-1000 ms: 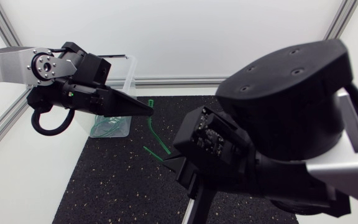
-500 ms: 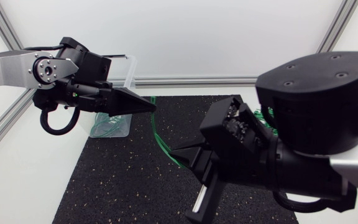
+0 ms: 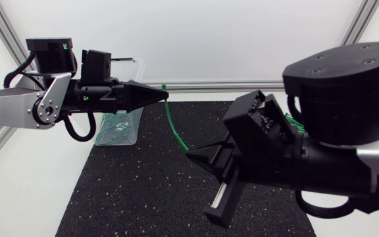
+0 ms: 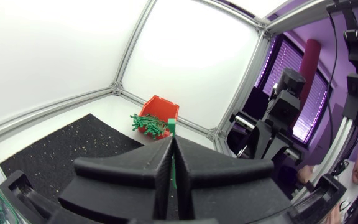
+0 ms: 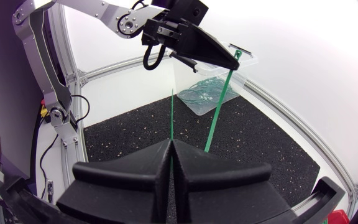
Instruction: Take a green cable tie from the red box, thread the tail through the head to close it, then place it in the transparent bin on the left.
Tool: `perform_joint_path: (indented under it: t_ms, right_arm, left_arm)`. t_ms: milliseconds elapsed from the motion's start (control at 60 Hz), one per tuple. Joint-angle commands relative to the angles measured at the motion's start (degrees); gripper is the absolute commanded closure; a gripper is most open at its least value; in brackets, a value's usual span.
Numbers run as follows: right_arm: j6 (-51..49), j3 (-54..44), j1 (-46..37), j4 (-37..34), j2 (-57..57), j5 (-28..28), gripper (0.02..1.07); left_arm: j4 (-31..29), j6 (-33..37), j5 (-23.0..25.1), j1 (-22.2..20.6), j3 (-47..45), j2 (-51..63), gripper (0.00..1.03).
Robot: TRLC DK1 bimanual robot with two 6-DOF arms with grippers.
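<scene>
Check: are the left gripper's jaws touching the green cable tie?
Touching. The right wrist view shows the left gripper pinching the upper end of the green cable tie; the left wrist view shows green pressed between its shut jaws.

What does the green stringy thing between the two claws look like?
It is a thin green cable tie, plastic by its look, long and slightly curved. It is up in the air above the black mat. The left gripper pinches its upper end, and the right gripper pinches it lower down.
</scene>
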Motion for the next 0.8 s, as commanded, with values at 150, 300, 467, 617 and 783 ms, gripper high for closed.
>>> perform_joint_path:
  t_ms: [150, 300, 467, 617, 783]
  right_arm:
    - [1.8, 3.7, -1.0, -3.6, -1.4, -0.6, 1.02]
    - [2.4, 4.7, -2.2, -5.7, -1.3, -2.5, 1.02]
    - [12.1, 4.3, -2.5, -8.4, -0.3, -3.4, 1.02]
    - [19.7, 4.1, -3.7, -9.1, -0.7, -4.9, 1.02]
    - [22.7, 6.7, -4.0, -11.7, 1.5, -7.9, 1.02]
  left_arm:
    - [3.4, -15.5, -0.1, -3.9, -6.5, -6.2, 1.00]
    - [3.7, -16.6, -0.2, -6.1, -10.2, -7.7, 1.00]
    - [7.2, -15.4, -0.2, -7.2, -13.5, -7.3, 1.00]
    - [9.3, -13.9, -0.4, -8.1, -15.4, -7.3, 1.00]
    - [12.7, -13.4, -1.7, -7.7, -16.5, -6.9, 1.00]
